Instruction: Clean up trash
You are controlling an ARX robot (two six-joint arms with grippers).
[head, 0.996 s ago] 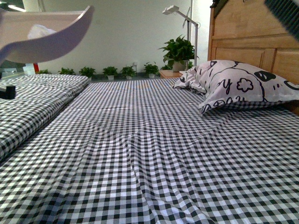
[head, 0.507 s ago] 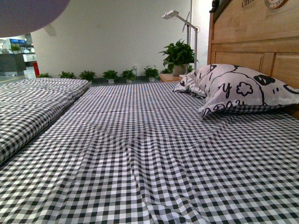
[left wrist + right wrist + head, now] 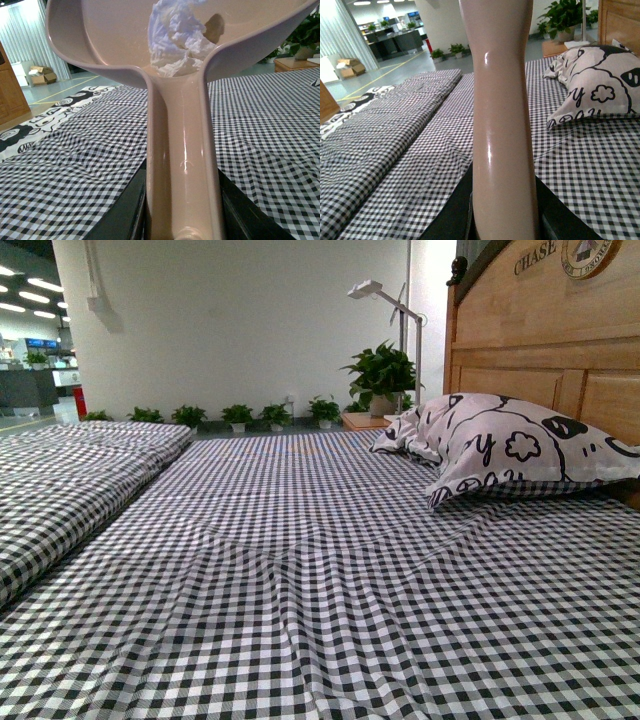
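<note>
Checked bed [image 3: 300, 570], pillow [image 3: 520, 440] at right of the front view, no arms visible there.
Left claw [image 3: 182, 220] grips dustpan [image 3: 100, 40] handle, paper wad [image 3: 177, 35] inside pan; right claw [image 3: 505, 220] clamps a pink handle [image 3: 502, 100].

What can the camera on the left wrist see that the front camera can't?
Only the left wrist view shows the pink dustpan the left gripper holds by its handle, with the crumpled white trash lying in its scoop. Of the two, only the front view shows the wooden headboard and the lamp's head. Both show the black-and-white checked bedsheet.
</note>
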